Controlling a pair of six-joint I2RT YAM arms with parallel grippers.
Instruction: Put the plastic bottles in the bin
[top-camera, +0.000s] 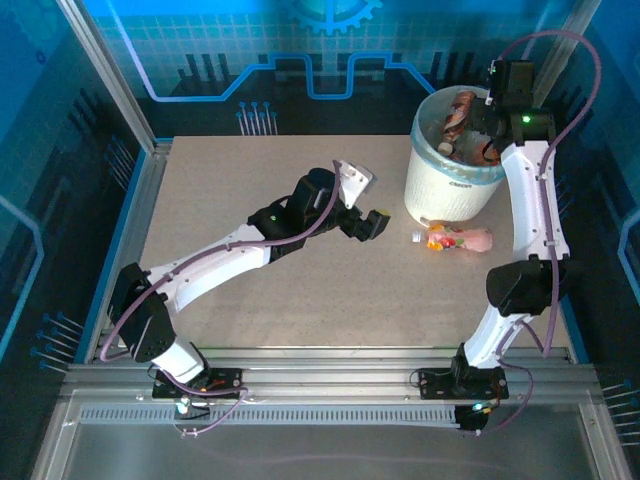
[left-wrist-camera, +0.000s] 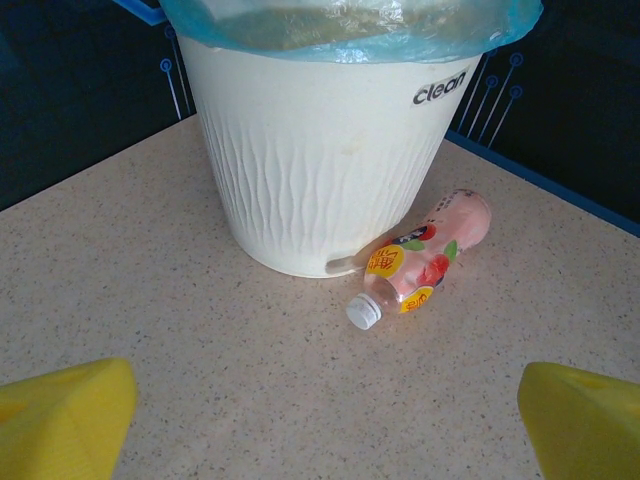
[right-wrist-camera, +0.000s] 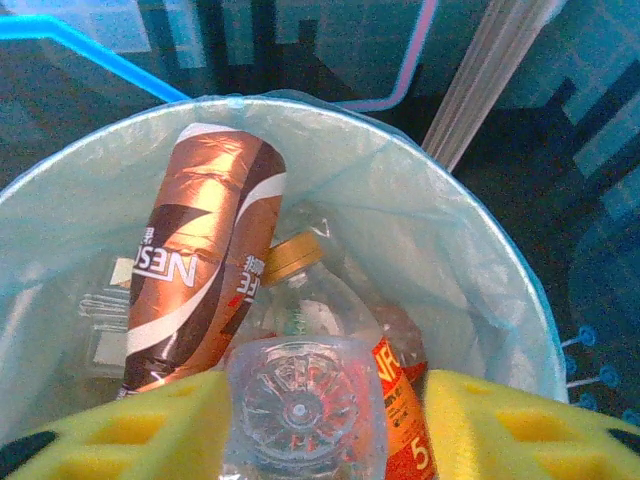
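The bin (top-camera: 450, 185) is a white bucket with a light-blue bag, at the back right of the table. My right gripper (top-camera: 482, 135) hangs over its mouth. In the right wrist view, a clear bottle (right-wrist-camera: 300, 405) sits base-up between the yellow fingers of that gripper (right-wrist-camera: 328, 430). It touches the left pad, and a gap shows before the right pad. Below lie a brown Nescafe bottle (right-wrist-camera: 200, 280) and a gold-capped clear one (right-wrist-camera: 295, 258) with an orange label (right-wrist-camera: 400, 410). A pink bottle (top-camera: 462, 240) (left-wrist-camera: 430, 260) lies on the table against the bin (left-wrist-camera: 320, 160). My left gripper (top-camera: 362, 205) (left-wrist-camera: 325, 420) is open, short of it.
The table (top-camera: 300, 290) is beige and speckled, with metal rails along its near edge and left side. Blue patterned walls stand behind and beside it. The right arm arches up along the table's right side to the bin.
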